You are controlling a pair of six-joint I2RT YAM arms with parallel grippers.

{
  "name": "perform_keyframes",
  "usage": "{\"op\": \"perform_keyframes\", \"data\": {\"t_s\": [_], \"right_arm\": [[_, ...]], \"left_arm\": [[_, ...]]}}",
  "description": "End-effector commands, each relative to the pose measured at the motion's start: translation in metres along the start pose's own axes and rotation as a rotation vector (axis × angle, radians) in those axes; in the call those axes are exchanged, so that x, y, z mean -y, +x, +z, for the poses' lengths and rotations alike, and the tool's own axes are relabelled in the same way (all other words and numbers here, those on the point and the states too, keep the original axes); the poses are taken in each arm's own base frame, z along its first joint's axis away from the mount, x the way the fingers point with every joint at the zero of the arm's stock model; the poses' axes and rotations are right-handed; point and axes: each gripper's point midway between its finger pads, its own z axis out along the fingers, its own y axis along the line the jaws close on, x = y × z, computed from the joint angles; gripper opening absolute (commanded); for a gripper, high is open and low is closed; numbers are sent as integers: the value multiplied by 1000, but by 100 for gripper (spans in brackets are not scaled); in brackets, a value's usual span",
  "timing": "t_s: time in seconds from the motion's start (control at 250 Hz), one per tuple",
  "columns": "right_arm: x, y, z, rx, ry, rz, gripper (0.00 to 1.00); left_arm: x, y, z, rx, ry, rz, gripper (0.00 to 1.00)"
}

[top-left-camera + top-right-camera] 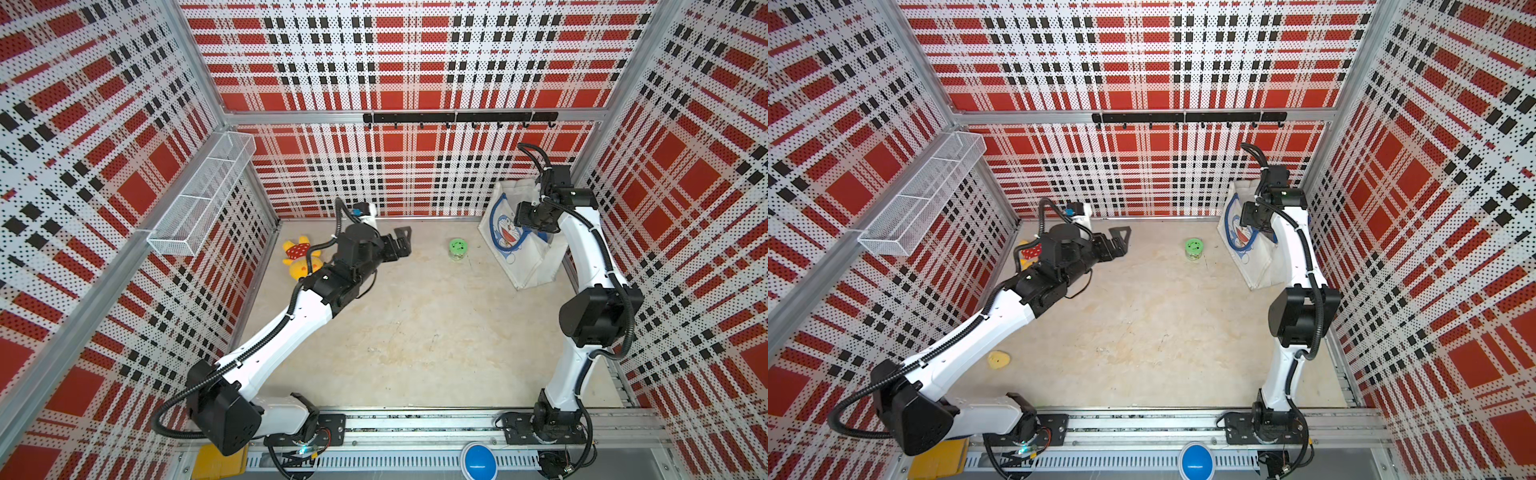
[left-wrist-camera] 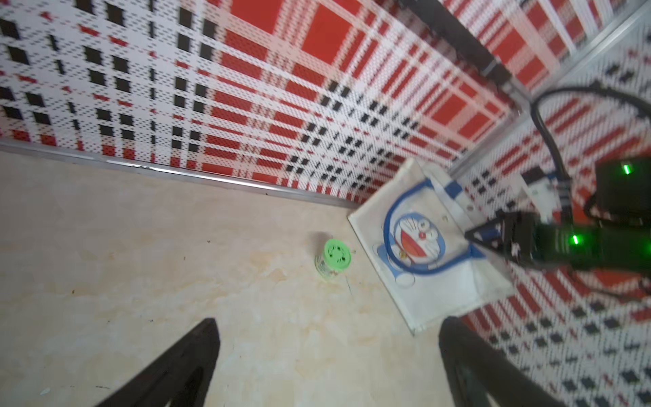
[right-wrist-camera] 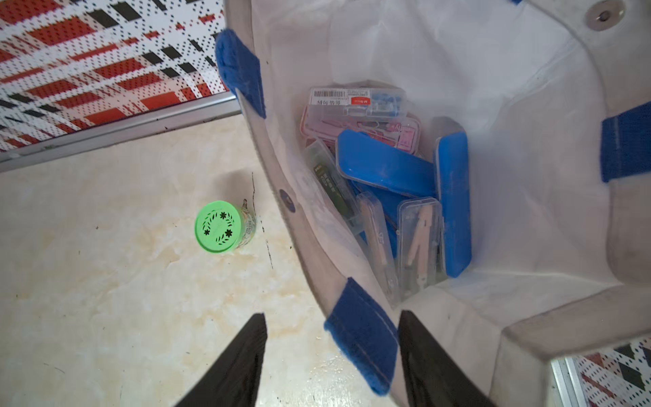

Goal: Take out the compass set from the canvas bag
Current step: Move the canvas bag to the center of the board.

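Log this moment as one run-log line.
right claw: open, straddling canvas bag rim | left claw: open, empty | compass set: inside bag, not yet taken

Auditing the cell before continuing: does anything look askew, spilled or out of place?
Nothing spilled. Inside the white canvas bag the blue and clear plastic cases lie jumbled, overlapping at angles. A yellow plush toy lies sprawled on the beige tabletop.
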Motion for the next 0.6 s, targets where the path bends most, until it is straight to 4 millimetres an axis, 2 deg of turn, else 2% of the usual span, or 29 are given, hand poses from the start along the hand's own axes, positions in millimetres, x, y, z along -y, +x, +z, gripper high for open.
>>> {"op": "perform_keyframes", "data": {"t_s": [0.0, 0.156, 0.248, 0.348, 0.472, 0.596], "right_arm": [[1, -2, 8, -14, 0, -35, 55], [12, 2, 22, -42, 26, -37, 45], [14, 4, 27, -53, 36, -48, 39], [16, 8, 27, -65, 48, -47, 27], [21, 15, 18, -68, 68, -32, 14], [24, 25, 1, -81, 81, -4, 1]], "left_arm": [[-5, 2, -13, 4, -135, 176, 100], [19, 1, -26, 42, -151, 269, 100], [27, -4, -30, 52, -162, 304, 100], [20, -15, -35, 78, -226, 270, 100], [15, -23, -42, 113, -262, 231, 100], [13, -18, -39, 77, -219, 191, 100]]}}
